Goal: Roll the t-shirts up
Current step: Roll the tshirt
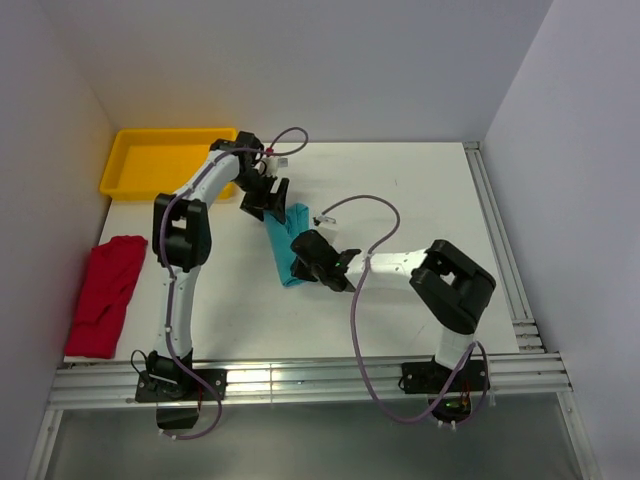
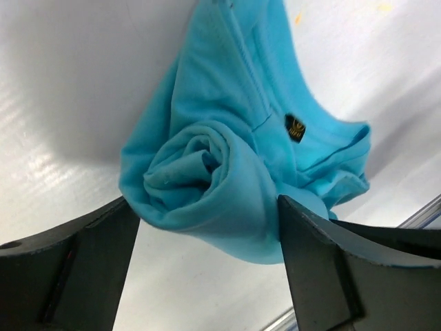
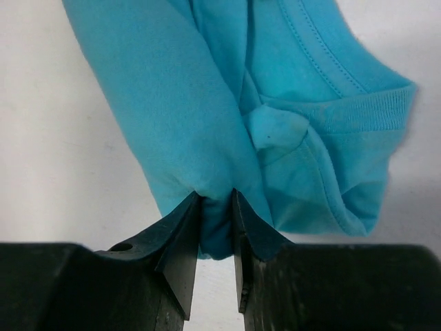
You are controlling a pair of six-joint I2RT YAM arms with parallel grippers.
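Seen from above, the two wrists cover much of the teal t-shirt [image 1: 284, 243]. Only a narrow strip shows between them, and how tightly it is rolled cannot be read there. Both wrist views cut the shirt off at their top edge. The red t-shirt [image 1: 105, 293] lies folded flat well away from both sets of fingers, out past the left arm's elbow, with the yellow tray [image 1: 160, 160] beyond it.

The left arm reaches far forward, its wrist bent down over the far end of the teal shirt. The left fingers [image 2: 83, 262] stand wide, one on either side of the rolled end, whose spiral faces the camera. The cloth seems to brush both inner faces without being squeezed. A small dark label [image 2: 295, 127] sits just beyond them.

The right arm is folded at the elbow, its forearm low over the table [image 1: 420, 190]. The right fingers [image 3: 180, 241] are narrow and pinch a fold of the teal shirt between their tips. The ribbed collar [image 3: 358, 114] lies just beyond them, to the right.
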